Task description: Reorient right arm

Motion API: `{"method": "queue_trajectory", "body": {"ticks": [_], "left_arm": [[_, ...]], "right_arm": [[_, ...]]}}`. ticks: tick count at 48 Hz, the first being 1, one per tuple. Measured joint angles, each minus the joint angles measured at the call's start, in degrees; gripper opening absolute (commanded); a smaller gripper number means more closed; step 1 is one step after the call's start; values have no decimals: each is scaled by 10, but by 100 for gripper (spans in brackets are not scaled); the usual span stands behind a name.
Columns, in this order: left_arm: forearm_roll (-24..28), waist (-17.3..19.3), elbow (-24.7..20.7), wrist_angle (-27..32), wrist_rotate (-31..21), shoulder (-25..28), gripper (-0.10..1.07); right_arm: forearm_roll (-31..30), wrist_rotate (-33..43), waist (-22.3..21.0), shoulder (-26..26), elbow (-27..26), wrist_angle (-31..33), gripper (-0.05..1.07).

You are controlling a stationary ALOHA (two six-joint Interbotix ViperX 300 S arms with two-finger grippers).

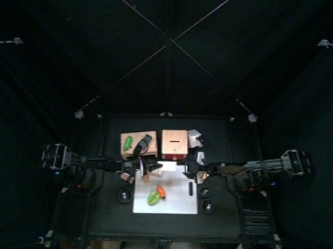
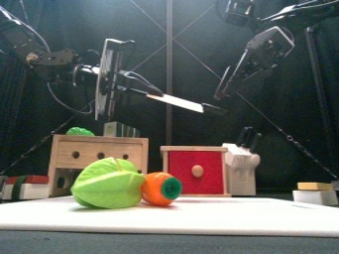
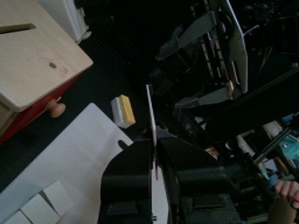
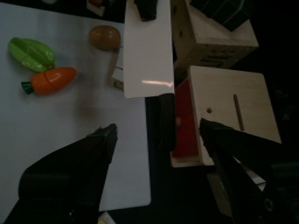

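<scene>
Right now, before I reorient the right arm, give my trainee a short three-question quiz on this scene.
1. True or false: the right gripper is open.
2. What does the left gripper hold? A) knife B) carrot C) nothing
3. On the white mat, what lies beside the green leafy toy?

Key:
1. True; its jaws stand wide apart, empty.
2. A; the knife has a broad blade.
3. The orange carrot toy.
</scene>
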Motion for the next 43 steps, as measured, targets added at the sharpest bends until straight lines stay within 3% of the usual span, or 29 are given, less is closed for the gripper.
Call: {"method": "queue_trajectory", "body": {"ticks": [8, 15, 19, 27, 36, 43], "left_arm": [[50, 2, 3, 0, 47, 1, 42], [154, 5, 11, -9, 156, 1, 42], [178, 4, 19, -18, 220, 1, 42], [157, 4, 40, -56, 314, 1, 42], [121, -4, 55, -107, 381, 1, 42], [119, -24, 61, -113, 414, 4, 42]], "right_arm": [[99, 1, -24, -40, 19, -58, 102], [181, -3, -45, -46, 40, -105, 102], [200, -3, -45, -39, 44, -113, 102], [227, -2, -42, 3, 43, -119, 102], [233, -2, -20, 62, 29, -120, 102], [230, -2, -20, 70, 20, -120, 102]]}}
